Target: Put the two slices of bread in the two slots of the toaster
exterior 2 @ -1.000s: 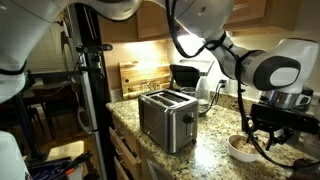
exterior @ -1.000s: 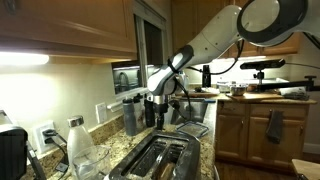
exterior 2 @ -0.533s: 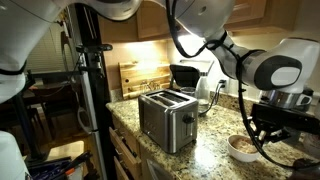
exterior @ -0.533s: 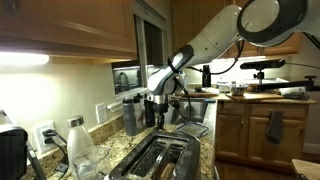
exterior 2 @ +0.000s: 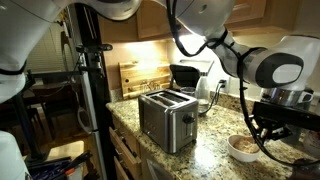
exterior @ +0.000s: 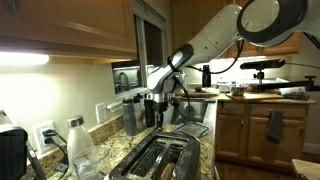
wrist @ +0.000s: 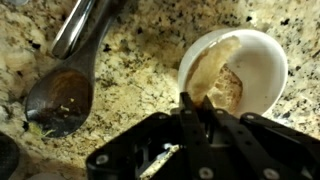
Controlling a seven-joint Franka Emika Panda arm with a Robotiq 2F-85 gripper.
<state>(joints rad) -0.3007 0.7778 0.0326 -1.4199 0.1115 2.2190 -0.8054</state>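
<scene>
Wrist view shows the hand [wrist: 198, 108] coming in from the lower edge, its dark fingers [wrist: 187, 104] drawn close together right at the near rim of a white bowl [wrist: 264, 42]. The two slices of bread [wrist: 218, 78] lie inside that bowl, tan and leaning against its left wall, with the fingertips at their lower edge. The hand is clenched on a slice. A dark spoon [wrist: 58, 100] rests on the speckled granite desk [wrist: 140, 65] to the left of the bowl. In an exterior view the toaster [exterior 2: 167, 120] stands on the desk well apart from the bowl [exterior 2: 240, 150], with the two slots [exterior 2: 172, 96] running along its top and the hand [exterior 2: 262, 135] lowered over the bowl. In an exterior view the toaster [exterior: 160, 158] sits in the foreground with the hand [exterior: 155, 112] beyond it.
</scene>
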